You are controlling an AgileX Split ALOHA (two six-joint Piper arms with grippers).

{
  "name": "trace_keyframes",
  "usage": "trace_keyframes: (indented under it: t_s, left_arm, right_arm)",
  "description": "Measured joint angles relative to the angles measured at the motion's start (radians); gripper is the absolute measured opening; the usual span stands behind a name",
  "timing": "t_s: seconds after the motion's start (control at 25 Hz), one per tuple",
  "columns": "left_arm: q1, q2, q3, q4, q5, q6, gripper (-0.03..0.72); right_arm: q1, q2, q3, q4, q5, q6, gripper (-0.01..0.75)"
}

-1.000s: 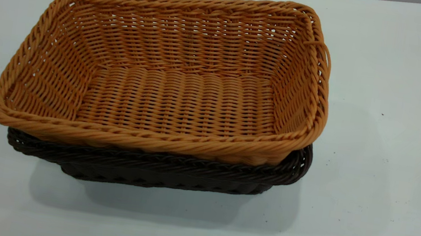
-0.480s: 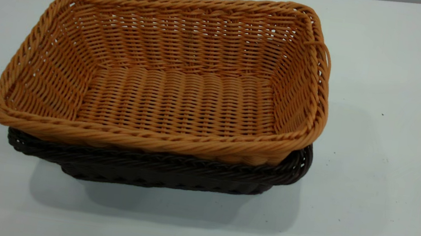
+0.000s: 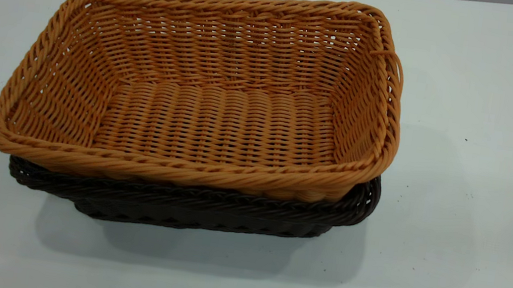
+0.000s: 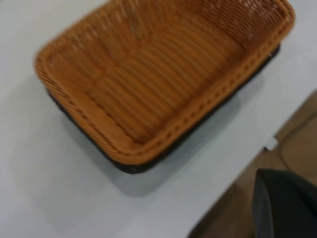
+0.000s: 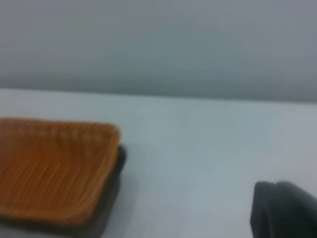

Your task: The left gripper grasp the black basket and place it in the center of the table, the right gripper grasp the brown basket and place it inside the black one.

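1. The brown basket [image 3: 220,114] sits nested in the black basket [image 3: 187,204] on the white table [image 3: 452,216], about mid-frame in the exterior view; only the dark rim and lower wall peek out below the tan one. By the look of it, the stacking is done.
2. Handling call: both look light and fairly stiff, woven wicker with some give. The braided rim is the obvious spot for a pinch, best on a short end; open-weave walls could snag a fingertip.
3. Looks: orange-tan weave, sloping sides, flat ribbed floor, one loose strand looping off the far right corner; the black one looks alike in shape, very dark brown.
4. Left gripper [image 4: 285,203] is a dark bulk off the table edge, well apart from the baskets; pincer state, cannot tell.
5. Right gripper [image 5: 285,208] hangs away over bare table; cannot tell either.
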Motion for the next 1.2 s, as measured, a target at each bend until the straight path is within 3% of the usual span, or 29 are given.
trace_keyframes:
  t_s: [0.52,0.72,1.2]
  left_arm:
    - [0.000,-0.033,0.069,0.050,0.006,-0.012,-0.001]
    - [0.000,-0.095,0.069,0.082,0.065,-0.082,-0.001]
    - [0.000,-0.272,0.161,0.089,-0.006,-0.136,-0.001]
  right_arm:
    - [0.000,0.002,0.276,0.029,-0.110,-0.012,0.001]
    - [0.000,0.002,0.281,0.035,-0.121,-0.012,0.001]
    - [0.000,0.002,0.280,0.035,-0.117,-0.019,0.001]
